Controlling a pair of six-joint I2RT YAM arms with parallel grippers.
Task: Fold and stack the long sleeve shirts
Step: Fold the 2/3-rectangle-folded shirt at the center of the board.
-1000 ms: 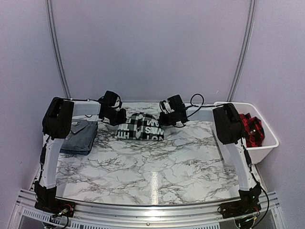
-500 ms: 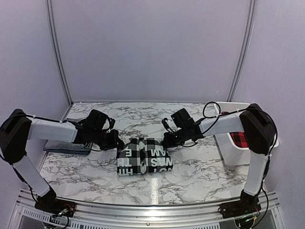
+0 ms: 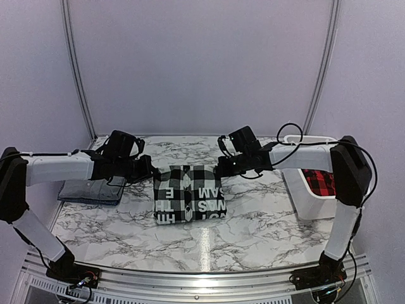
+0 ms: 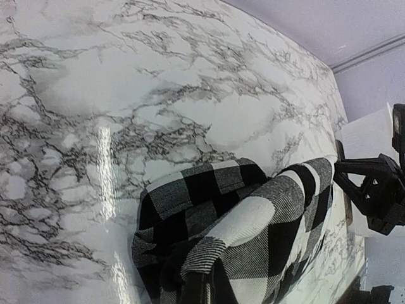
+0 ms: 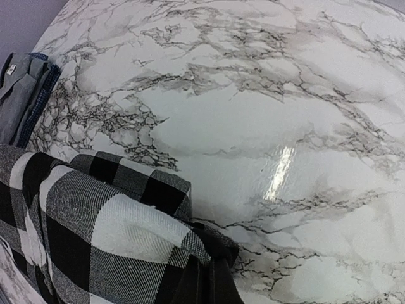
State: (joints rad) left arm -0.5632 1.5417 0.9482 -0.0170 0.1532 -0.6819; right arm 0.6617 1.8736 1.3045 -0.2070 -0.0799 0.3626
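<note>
The black-and-white checked shirt lies as a folded rectangle with white lettering in the middle of the marble table. My left gripper is shut on its far left corner, and my right gripper is shut on its far right corner. In the left wrist view the checked cloth bunches at the tips of my gripper's fingers. In the right wrist view my gripper pinches the dark corner of the cloth. The folded grey shirt lies at the left, also in the right wrist view. The red-and-black checked shirt lies in the bin.
A white bin stands at the table's right edge and holds the red shirt. Grey walls close in the back and sides. The metal rail with both arm bases runs along the near edge.
Both grippers carried the checked shirt from the far edge toward the near side, then drew back a little. The shirt went from a bunched heap to a flatter rectangle on the table.
</note>
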